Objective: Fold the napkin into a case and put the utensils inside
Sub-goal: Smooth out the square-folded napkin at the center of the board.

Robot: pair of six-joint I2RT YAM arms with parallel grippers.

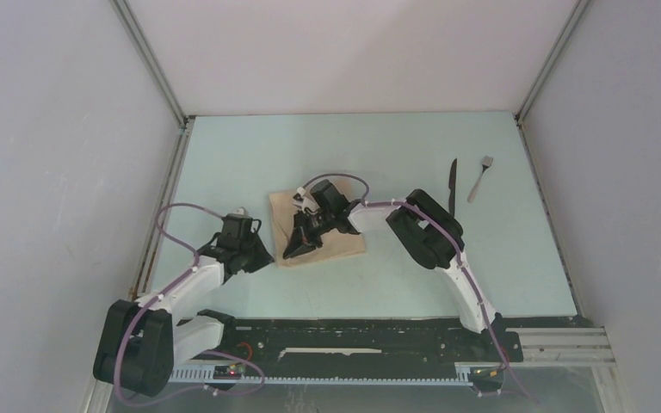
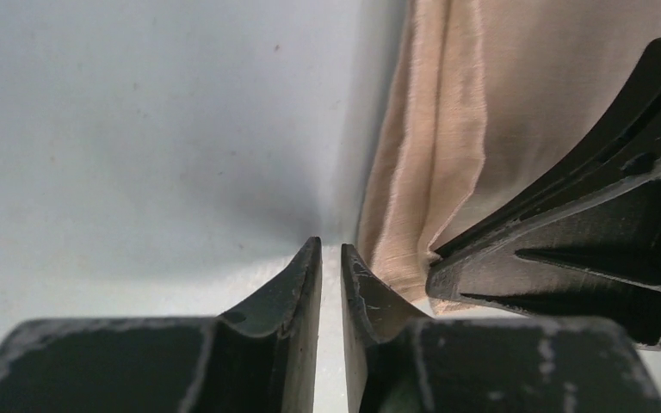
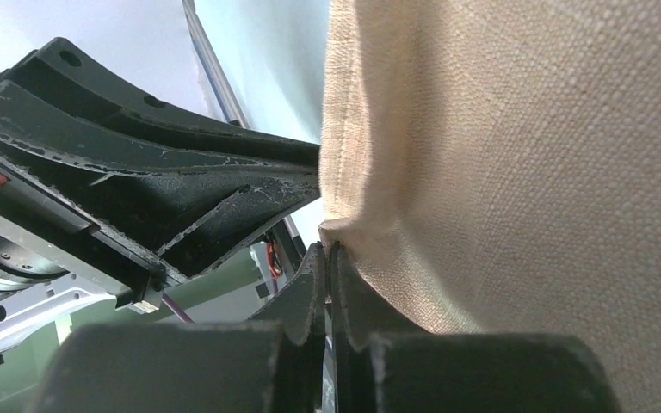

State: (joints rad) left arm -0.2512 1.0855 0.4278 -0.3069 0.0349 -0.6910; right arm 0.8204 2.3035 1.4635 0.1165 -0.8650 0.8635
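Here, mid-frame: right jaws tight on the napkin edge; left jaws slightly apart, empty, just left.

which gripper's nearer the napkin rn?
Right. The right gripper is clamped on the napkin at its edge; the left gripper sits just beside that edge, jaws slightly apart, empty.

A pale mint-green table is boxed by plain grey-white walls on three sides, aluminium posts at the back corners, a slotted metal rail along its near edge. Light is soft, even.
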